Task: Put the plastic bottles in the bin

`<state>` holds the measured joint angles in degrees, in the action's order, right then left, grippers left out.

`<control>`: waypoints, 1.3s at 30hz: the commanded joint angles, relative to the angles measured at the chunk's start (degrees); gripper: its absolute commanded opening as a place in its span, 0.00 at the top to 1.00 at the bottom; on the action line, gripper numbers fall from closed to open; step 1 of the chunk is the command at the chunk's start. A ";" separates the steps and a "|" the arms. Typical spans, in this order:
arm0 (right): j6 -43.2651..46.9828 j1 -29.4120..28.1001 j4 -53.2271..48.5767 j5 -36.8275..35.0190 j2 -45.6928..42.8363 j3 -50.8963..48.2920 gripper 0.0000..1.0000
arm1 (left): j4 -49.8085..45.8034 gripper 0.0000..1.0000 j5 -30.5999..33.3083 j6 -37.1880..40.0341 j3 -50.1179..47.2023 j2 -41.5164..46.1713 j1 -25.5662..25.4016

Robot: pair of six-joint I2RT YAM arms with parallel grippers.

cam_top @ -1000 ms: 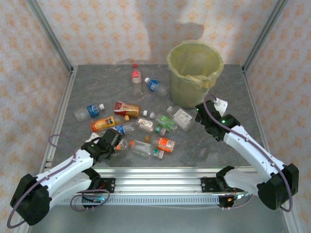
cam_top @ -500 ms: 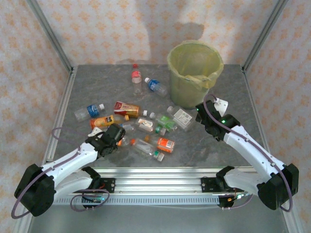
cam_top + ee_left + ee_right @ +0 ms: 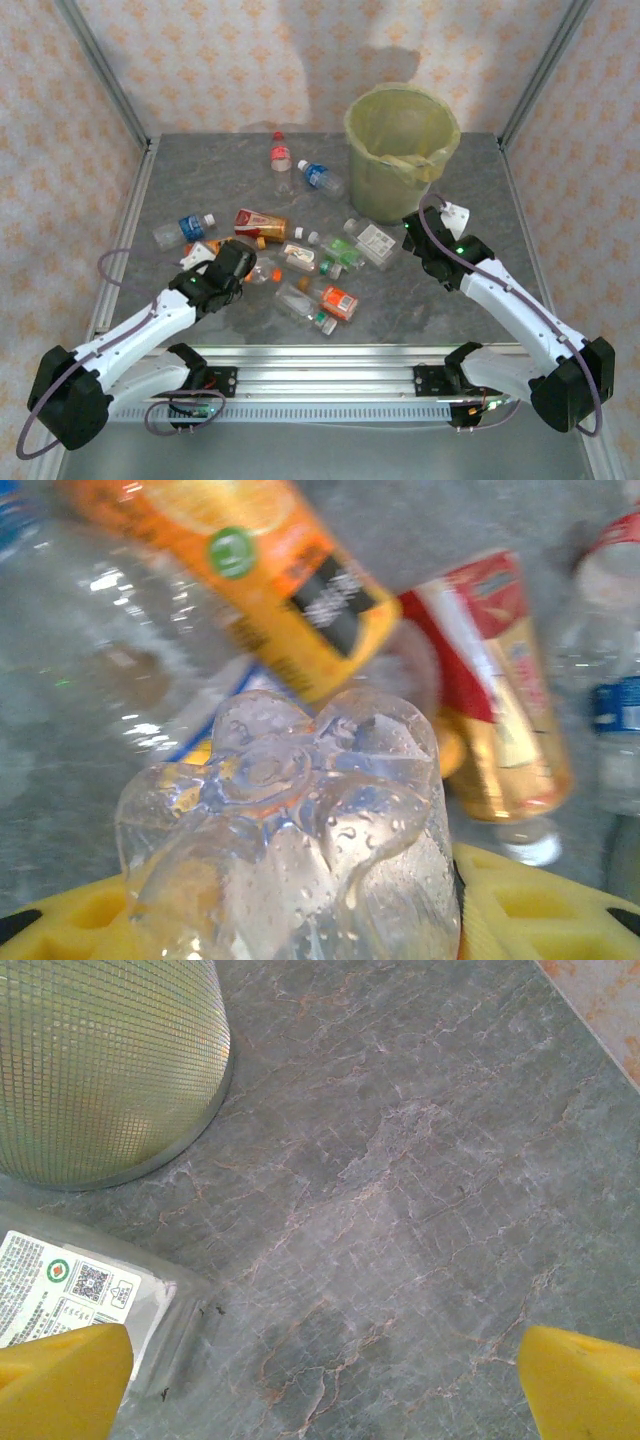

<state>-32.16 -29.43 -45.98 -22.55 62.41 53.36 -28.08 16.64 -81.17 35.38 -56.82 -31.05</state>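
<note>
The left gripper had swung forward into the scattered plastic bottles lying left of the bin, and its jaws had closed on a clear bottle. Beside the bin's base, the right gripper hung wide open and empty.

Ahead of the right end effector, bare tabletop lies open. The bin blocks front-left, and a white-labelled bottle lies by its left finger. A clear bottle fills the left end effector's jaws; an orange bottle and a red bottle crowd ahead.
</note>
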 commanded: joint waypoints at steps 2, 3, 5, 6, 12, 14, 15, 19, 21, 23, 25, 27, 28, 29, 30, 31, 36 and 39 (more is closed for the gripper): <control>-1.02 0.42 -0.04 -1.78 -0.83 0.08 0.01 | -4.55 0.53 3.20 5.51 5.50 0.81 -0.06; -0.97 0.42 0.02 -1.80 -0.81 -0.01 0.01 | -4.78 0.53 3.51 6.50 6.49 0.96 -0.07; -0.97 0.43 0.19 -1.89 -0.83 -0.19 0.01 | -4.27 0.53 3.97 8.19 8.08 1.22 -0.06; -0.97 0.38 0.20 -1.89 -0.85 -0.28 0.01 | -3.45 0.54 4.34 9.30 8.86 1.27 -0.02; -1.57 0.43 0.40 -2.37 -0.73 -0.54 0.01 | 5.14 0.54 6.01 17.62 17.05 -3.00 0.09; -1.59 0.37 0.57 -2.10 -0.64 -0.45 0.01 | 8.45 0.54 4.84 21.05 21.33 -6.08 0.20; -1.59 0.43 0.54 -1.86 -0.72 -0.37 0.01 | 9.91 0.54 3.93 22.92 24.00 -8.18 0.36; -2.03 0.43 -0.31 -1.63 -0.98 -0.02 0.01 | 11.81 0.55 -0.70 27.17 34.99 -16.70 1.25; -2.34 0.43 -0.90 -1.47 -1.30 0.07 0.01 | 12.99 0.55 -2.66 28.19 38.92 -20.15 1.37; -2.47 0.43 -1.38 -1.36 -1.63 0.16 0.01 | 13.91 0.55 -4.25 28.95 42.25 -23.20 1.50; -2.62 0.43 -1.82 -1.21 -1.92 0.41 0.01 | 14.13 0.55 -5.98 29.32 45.35 -25.88 1.81; -2.70 0.43 -2.10 -1.19 -2.34 0.68 0.01 | 14.81 0.55 -7.43 29.69 48.01 -28.16 1.88; -2.62 0.43 -2.12 -1.19 -2.43 0.73 0.01 | 15.12 0.55 -7.87 29.91 49.16 -29.02 2.00; -2.68 0.43 -2.06 -1.19 -2.57 0.78 0.01 | 15.37 0.55 -8.40 30.13 50.63 -30.08 2.01; -2.56 0.43 -1.97 -1.11 -2.64 0.90 0.01 | 15.63 0.55 -8.91 30.60 52.29 -31.22 1.97; -2.56 0.43 -1.88 -1.11 -2.66 0.90 0.01 | 15.80 0.55 -9.35 31.00 53.84 -32.17 2.02; -2.47 0.43 -0.76 -0.07 -2.21 0.91 0.01 | 18.26 0.55 -12.08 33.12 63.62 -38.73 1.97; -2.60 0.43 -0.35 0.33 -2.13 0.69 0.01 | 19.41 0.55 -14.22 33.97 70.34 -43.76 1.95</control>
<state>-33.87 -29.43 -46.06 -22.15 60.64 53.34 -12.12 5.30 -49.78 100.22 -98.02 -29.45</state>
